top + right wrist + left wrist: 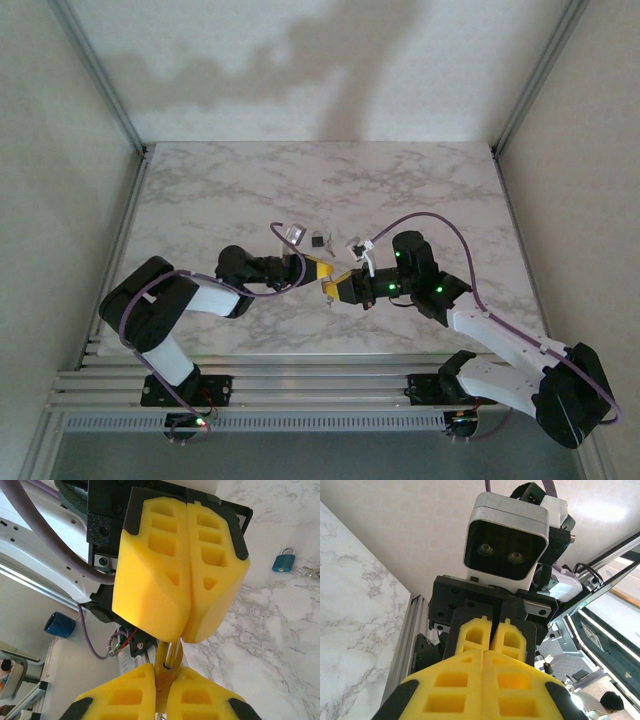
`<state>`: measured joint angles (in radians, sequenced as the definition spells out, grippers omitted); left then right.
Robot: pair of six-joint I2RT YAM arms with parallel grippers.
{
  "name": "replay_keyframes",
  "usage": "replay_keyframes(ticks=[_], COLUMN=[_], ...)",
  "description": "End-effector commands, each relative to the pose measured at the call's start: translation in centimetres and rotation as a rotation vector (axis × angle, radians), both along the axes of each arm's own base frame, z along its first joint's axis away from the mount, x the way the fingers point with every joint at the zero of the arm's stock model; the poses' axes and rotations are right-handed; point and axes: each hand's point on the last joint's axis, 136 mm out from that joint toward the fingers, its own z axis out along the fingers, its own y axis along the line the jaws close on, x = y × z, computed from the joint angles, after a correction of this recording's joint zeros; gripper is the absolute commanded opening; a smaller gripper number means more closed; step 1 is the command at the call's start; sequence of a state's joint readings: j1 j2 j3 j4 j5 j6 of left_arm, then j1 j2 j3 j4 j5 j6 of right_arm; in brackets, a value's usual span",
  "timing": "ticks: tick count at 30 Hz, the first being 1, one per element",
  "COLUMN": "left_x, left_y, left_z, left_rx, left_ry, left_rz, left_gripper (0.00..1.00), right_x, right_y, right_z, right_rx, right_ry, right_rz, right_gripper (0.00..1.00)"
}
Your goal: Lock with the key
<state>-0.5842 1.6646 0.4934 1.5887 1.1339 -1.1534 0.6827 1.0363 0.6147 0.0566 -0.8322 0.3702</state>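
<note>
My fingers [120,697] are yellow. My gold lock [161,680] has a silver loop [173,655]. The table [280,630] is white with grey swirls. The other lock [284,561] is blue.

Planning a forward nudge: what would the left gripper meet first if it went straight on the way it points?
Likely the yellow piece with a silver bar, held between the right gripper's fingers right at the left gripper's shut tips; behind it, the right gripper itself.
</note>
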Motion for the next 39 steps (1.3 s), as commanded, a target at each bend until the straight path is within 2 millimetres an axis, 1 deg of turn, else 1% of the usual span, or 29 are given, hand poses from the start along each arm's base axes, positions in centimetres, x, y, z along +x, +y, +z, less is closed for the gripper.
replay_keyframes(ticks=[1, 6, 12, 29, 39], left_x=[2.2, 1.9, 1.6, 0.6, 0.0], left_y=[0.5, 0.4, 0.4, 0.7, 1.5], left_z=[0.8, 1.0, 1.3, 2.5, 3.6], left_rx=[-0.066, -0.077, -0.088, -0.141, -0.168], left_ry=[-0.002, -0.004, -0.012, -0.019, -0.061], left_rz=[0.116, 0.103, 0.094, 0.06, 0.087], left_gripper=[0.0, 0.0, 0.0, 0.0, 0.0], right_x=[-3.4, -3.4, -3.2, -4.0, -4.1], right_y=[0.0, 0.0, 0.0, -0.2, -0.4], right_z=[3.6, 4.4, 4.8, 5.2, 5.2], right_rx=[0.137, 0.16, 0.171, 0.205, 0.23], right_ry=[-0.066, -0.066, -0.063, -0.056, -0.051], right_rz=[0.186, 0.187, 0.18, 0.222, 0.231], right_gripper=[0.0, 0.0, 0.0, 0.0, 0.0])
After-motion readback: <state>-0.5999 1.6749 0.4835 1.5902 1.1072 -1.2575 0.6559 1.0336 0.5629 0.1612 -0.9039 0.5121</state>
